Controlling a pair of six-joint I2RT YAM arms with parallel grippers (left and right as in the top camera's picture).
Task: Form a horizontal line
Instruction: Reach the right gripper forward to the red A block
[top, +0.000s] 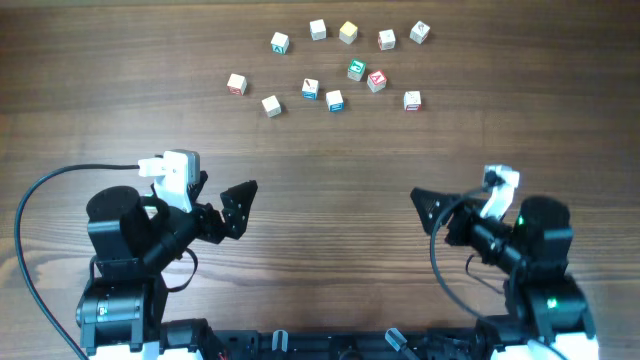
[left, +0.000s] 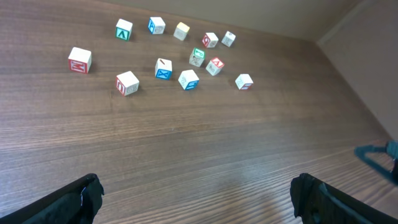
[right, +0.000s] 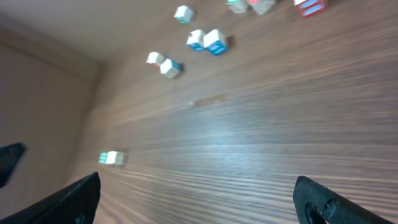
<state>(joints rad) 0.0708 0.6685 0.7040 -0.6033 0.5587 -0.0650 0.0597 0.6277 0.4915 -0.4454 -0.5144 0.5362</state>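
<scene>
- Left gripper (top: 243, 208) and right gripper (top: 425, 210) hang near me, wide and empty; nothing grabbed yet.
- Letter cubes (top: 335, 100) lie scattered far off, so I have no line yet.

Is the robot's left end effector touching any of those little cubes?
Apart. The left end effector hangs high above the table and the nearest cube.
</scene>
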